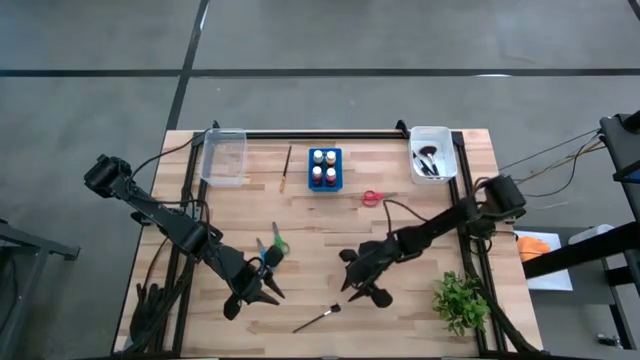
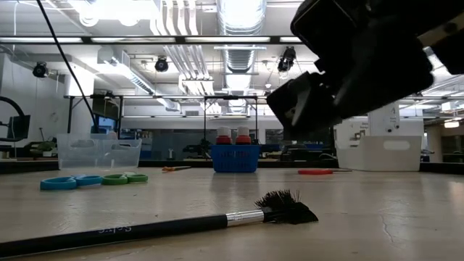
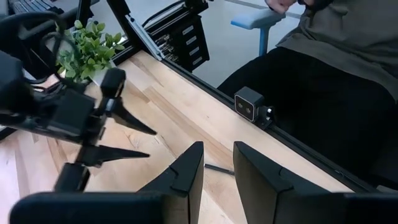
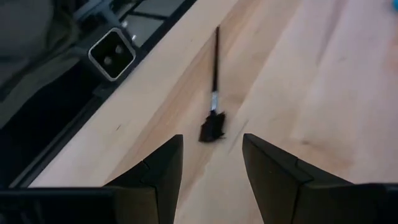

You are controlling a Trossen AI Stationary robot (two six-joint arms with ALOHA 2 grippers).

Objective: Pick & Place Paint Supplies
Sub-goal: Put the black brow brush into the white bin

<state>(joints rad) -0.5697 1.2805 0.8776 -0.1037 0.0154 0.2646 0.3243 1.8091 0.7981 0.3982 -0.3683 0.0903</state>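
A dark-handled brush [image 1: 318, 319] with splayed black bristles [image 2: 286, 208] lies flat on the table near its front edge. My right gripper [image 4: 211, 168] hangs open a little above it, slanting down, with the bristle end [image 4: 211, 127] just ahead of its fingertips. In the high view the right gripper [image 1: 362, 292] is right of the brush and my left gripper [image 1: 258, 291] is left of it. The left gripper [image 3: 217, 171] is open and holds nothing. Green- and blue-handled scissors [image 1: 272, 247] lie flat just beyond the left gripper.
A blue holder [image 1: 324, 168] with small bottles stands at the far middle, a wooden-handled brush [image 1: 287, 168] left of it and red scissors [image 1: 372, 197] right of it. A clear bin [image 1: 224, 155] and a white bin [image 1: 433, 152] with brushes sit at the back. A green plant [image 1: 460, 300] stands near right.
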